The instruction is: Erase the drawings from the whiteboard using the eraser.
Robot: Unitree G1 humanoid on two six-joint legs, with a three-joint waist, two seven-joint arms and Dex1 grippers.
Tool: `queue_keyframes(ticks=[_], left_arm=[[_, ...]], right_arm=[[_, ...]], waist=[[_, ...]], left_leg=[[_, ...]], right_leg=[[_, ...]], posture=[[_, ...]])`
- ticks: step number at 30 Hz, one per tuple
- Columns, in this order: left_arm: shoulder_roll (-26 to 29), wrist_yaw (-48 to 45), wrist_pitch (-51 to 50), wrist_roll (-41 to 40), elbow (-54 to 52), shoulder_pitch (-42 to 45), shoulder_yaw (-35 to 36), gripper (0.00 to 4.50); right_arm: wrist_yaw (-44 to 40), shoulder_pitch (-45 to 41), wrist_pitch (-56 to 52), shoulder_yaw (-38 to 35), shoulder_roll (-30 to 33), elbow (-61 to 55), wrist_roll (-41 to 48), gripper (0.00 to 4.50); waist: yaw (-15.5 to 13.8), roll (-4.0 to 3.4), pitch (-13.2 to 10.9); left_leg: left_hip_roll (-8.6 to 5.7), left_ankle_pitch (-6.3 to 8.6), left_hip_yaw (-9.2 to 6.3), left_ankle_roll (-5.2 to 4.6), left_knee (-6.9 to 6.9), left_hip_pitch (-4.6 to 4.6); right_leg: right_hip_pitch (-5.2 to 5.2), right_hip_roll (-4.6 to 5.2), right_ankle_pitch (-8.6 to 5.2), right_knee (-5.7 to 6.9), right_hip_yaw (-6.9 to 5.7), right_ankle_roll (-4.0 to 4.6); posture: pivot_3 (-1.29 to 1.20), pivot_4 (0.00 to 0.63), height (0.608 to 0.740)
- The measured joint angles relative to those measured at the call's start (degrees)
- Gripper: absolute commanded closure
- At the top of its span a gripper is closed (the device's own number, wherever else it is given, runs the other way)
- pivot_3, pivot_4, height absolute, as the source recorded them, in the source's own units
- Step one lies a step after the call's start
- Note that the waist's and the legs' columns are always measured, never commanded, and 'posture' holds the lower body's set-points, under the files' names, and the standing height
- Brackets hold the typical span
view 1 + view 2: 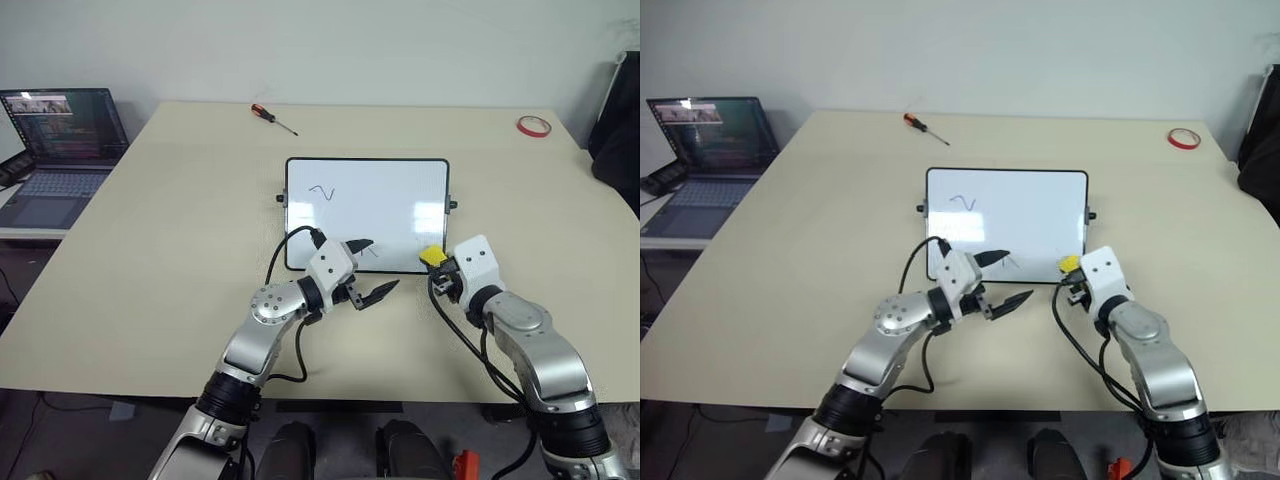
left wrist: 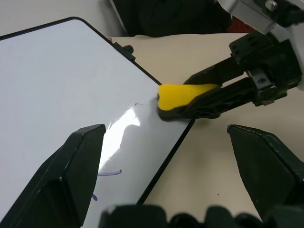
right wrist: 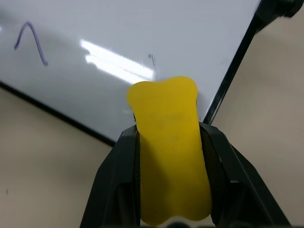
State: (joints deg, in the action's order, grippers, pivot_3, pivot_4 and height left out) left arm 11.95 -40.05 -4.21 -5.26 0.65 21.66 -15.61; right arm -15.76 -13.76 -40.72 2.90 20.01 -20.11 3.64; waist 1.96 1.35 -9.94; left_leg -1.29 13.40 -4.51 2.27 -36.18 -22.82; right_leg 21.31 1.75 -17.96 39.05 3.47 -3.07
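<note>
1. A black-framed whiteboard (image 1: 390,190) lies flat at the centre of the frame on a pale beige desk (image 1: 150,260), its long side running left to right, with a small black knob on each short side.
2. The right gripper (image 1: 436,262), seen at lower right of centre, is clamped on a yellow eraser (image 1: 431,256); the two black fingers press against the block's sides, as the right wrist view shows (image 3: 168,156).
3. The eraser sits at the board's lower right corner, its front end over the white surface just inside the black frame; whether it presses on the board cannot be told.
4. The left gripper (image 1: 366,270) hovers at the board's lower edge, just left of the eraser, its fingers spread wide with nothing between them. One fingertip lies over the board, the other over the desk.
5. Of the drawings, a dark zigzag (image 1: 322,191) shows in the board's upper left part, and another thin mark (image 1: 1011,262) sits near the lower edge beside the left gripper. A faint short trace (image 3: 151,59) shows on the board just ahead of the eraser in the right wrist view.
6. A screwdriver (image 1: 273,118) with a red and black handle lies on the desk above the board, toward upper centre of the frame.
7. A red tape ring (image 1: 534,125) rests near the desk's upper right corner.
8. An open laptop (image 1: 60,150) stands off the desk at the upper left of the frame.
</note>
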Motion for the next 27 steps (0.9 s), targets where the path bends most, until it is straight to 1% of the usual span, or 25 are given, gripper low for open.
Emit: queue_keyframes(ticks=[5,7,10,13,16,27], left_arm=[[-0.27,0.1,0.28,0.15,0.57,0.46,0.0,0.0],[-0.25,0.14,0.61,0.17,0.63,0.68,0.0,0.0],[0.04,0.18,0.68,0.17,0.68,0.74,0.03,0.0],[0.31,0.45,0.68,0.18,0.68,0.79,0.05,0.0],[0.5,0.55,0.67,0.18,0.61,0.76,0.05,0.0],[1.15,0.7,0.63,0.15,0.38,0.59,0.12,0.0]], right_arm=[[0.73,-5.33,5.54,0.78,-2.59,3.35,-0.38,3.19],[0.74,-6.05,6.46,1.72,-2.67,5.04,-0.86,3.19],[0.19,-6.25,5.56,4.28,-1.21,7.53,-2.86,3.19],[-0.68,-6.71,4.37,5.23,0.6,7.38,-3.8,3.19],[-1.17,-5.9,3.21,5.16,1.99,6.19,-4.61,3.19],[-2.78,1.12,-2.39,2.67,4.95,-0.59,-4.55,3.19]], waist=[[-0.08,0.0,0.0],[-0.13,0.0,0.0],[-0.17,0.0,0.0],[-0.17,0.0,0.01],[-0.3,0.01,0.02],[-0.31,0.03,0.03]], left_leg=[[0.0,0.0,-0.02,0.0,0.0,-0.02],[0.0,0.0,-0.01,0.0,0.0,-0.03],[-0.02,0.0,-0.01,0.0,0.0,-0.05],[-0.02,0.0,-0.04,0.0,-0.01,0.0],[-0.02,0.0,-0.1,0.0,-0.04,0.0],[-0.03,0.0,-0.12,0.0,-0.12,0.01]], right_leg=[[0.01,0.0,0.0,-0.02,-0.02,0.0],[0.01,0.01,0.0,-0.03,-0.02,0.0],[0.02,0.04,0.0,-0.04,-0.02,0.0],[-0.03,0.04,0.0,-0.02,-0.04,0.0],[-0.1,0.04,0.0,-0.02,-0.12,0.0],[-0.14,0.04,0.0,-0.01,-0.14,-0.01]], posture=[[0.0,0.15,0.74],[0.0,0.15,0.74],[0.0,0.15,0.74],[0.0,0.15,0.74],[0.0,0.15,0.74],[0.0,0.15,0.74]])
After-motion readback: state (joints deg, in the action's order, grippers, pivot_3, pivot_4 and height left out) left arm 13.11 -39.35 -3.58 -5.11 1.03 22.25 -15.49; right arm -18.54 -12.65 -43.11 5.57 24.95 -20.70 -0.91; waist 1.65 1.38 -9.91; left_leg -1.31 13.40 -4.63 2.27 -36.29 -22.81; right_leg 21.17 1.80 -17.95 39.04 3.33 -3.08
